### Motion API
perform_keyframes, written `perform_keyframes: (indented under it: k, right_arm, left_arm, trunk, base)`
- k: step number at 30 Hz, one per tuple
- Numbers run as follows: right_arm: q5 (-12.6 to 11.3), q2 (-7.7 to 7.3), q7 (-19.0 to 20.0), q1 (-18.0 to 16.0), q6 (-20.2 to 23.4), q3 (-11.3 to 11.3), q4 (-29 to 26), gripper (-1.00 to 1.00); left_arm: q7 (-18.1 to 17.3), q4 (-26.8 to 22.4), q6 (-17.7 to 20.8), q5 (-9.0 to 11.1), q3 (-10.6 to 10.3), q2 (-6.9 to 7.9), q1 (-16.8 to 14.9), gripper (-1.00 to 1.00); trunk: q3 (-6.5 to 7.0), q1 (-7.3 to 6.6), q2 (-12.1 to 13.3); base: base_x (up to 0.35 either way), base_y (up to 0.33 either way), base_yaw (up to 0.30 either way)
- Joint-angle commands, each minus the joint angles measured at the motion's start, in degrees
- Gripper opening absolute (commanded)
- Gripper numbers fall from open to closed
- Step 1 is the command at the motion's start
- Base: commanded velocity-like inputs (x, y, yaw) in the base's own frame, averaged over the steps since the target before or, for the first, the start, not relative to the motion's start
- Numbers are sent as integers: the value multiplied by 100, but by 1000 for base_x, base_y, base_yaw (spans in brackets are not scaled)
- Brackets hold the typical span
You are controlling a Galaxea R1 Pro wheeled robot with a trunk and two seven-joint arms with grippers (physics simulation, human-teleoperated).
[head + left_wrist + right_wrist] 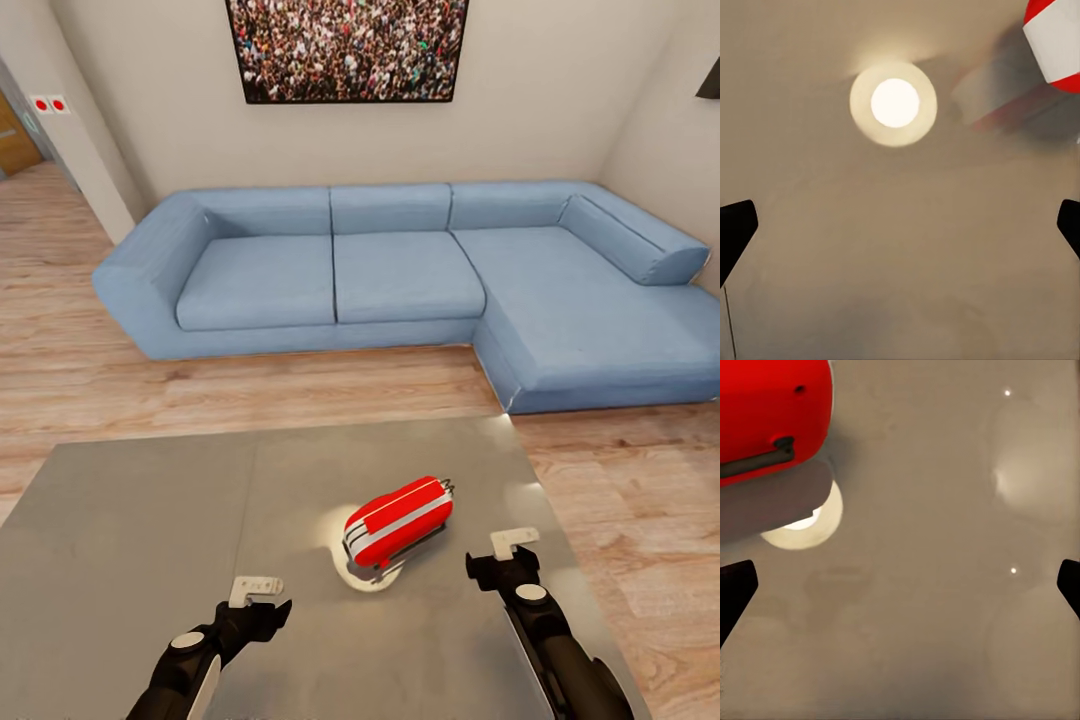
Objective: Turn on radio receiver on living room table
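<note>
Both end effectors spread and empty; I'd ease the right end effector (503, 556) leftward onto the radio (398, 520) on the desk's (150, 520) right half, pressing gently.

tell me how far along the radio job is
Done: the robot is at the table, with the radio lying between its arms. In hand: the left end effector and right end effector hover open beside it, touching nothing. Left: reaching the radio and switching it on.

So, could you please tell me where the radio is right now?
In the head view, the radio lies on the table, between the left gripper and right gripper.
</note>
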Motion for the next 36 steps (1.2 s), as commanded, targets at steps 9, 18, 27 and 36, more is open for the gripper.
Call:
perform_keyframes:
  k: [9, 18, 27, 36]
  right_arm:
    - [3, -5, 15, -1, -2, 2, 5, 100]
    - [-6, -8, 21, -1, -31, -2, -7, 100]
    - [-55, 3, 6, 0, -79, -52, -20, 100]
    - [-68, 3, 15, -2, -50, -78, -21, 100]
  left_arm:
    - [0, 0, 0, 0, 0, -2, 0, 100]
    - [0, 0, 0, 0, 0, 1, 0, 100]
    - [1, 0, 0, 0, 0, -2, 0, 100]
    - [8, 0, 0, 0, 0, -5, 0, 100]
  trunk:
    - [-71, 0, 0]
    - [-132, 0, 0]
    - [-154, 0, 0]
    - [-231, 0, 0]
  base:
    - [0, 0, 113]
    - [0, 0, 90]
    - [0, 0, 6]
    - [0, 0, 0]
